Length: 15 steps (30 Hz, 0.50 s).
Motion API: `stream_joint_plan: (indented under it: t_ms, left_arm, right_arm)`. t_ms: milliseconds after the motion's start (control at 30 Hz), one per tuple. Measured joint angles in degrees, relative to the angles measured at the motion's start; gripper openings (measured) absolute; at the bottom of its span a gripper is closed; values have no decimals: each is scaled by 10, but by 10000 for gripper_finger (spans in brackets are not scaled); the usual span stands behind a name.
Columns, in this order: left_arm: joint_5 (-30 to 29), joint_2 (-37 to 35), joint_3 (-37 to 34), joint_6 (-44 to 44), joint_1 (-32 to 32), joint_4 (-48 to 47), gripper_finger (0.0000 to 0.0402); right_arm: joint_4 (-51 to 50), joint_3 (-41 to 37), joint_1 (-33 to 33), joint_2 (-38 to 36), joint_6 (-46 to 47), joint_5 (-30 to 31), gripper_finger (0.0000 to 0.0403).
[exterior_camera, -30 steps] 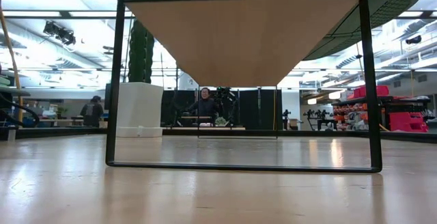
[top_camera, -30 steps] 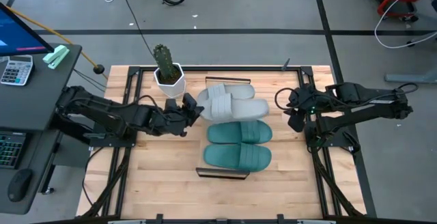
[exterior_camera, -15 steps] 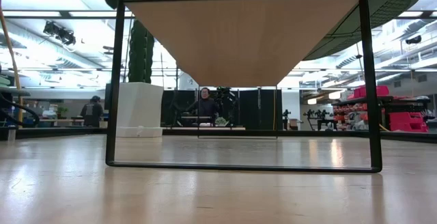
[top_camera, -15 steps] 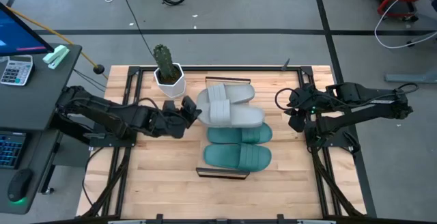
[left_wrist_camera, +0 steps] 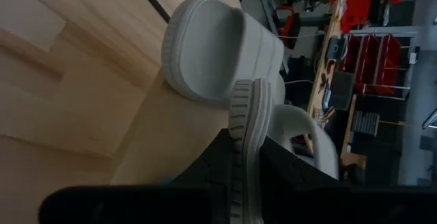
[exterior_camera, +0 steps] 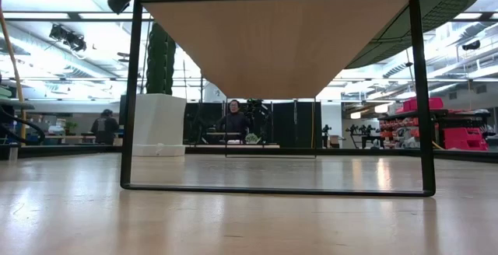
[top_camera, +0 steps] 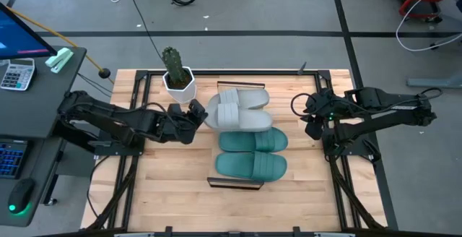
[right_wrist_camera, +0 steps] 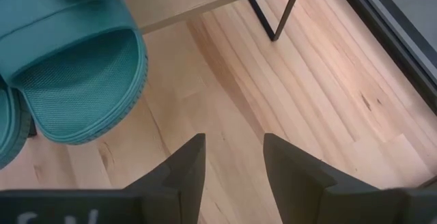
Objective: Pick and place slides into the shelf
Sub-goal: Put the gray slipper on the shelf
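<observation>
Four slides sit on the shelf (top_camera: 214,149) before me. From my left, the left gripper (top_camera: 195,113) has its jaws clamped on the edge of a grey slide (top_camera: 244,119), beside the other grey slide (top_camera: 245,97); two teal slides (top_camera: 253,153) lie nearer. My right gripper (top_camera: 312,114) waits right of the shelf, jaws apart, empty.

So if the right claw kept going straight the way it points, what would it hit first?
Probably the bare wooden tabletop: the open right claw looks down at it, with the nearest teal slide and the shelf's rail off to the side. Depth is hard to judge.
</observation>
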Motion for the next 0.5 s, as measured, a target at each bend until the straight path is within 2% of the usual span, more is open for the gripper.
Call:
stream_joint_plan:
  t_ms: [200,367,500]
  left_arm:
    - [-54,12,0,-2,9,27,47]
    - [-70,27,0,-3,11,35,45]
    - [-69,52,0,-3,3,77,53]
  right_arm:
    - [0,0,0,0,1,0,155]
    - [0,0,0,0,3,-8,155]
    - [0,0,0,0,6,-20,155]
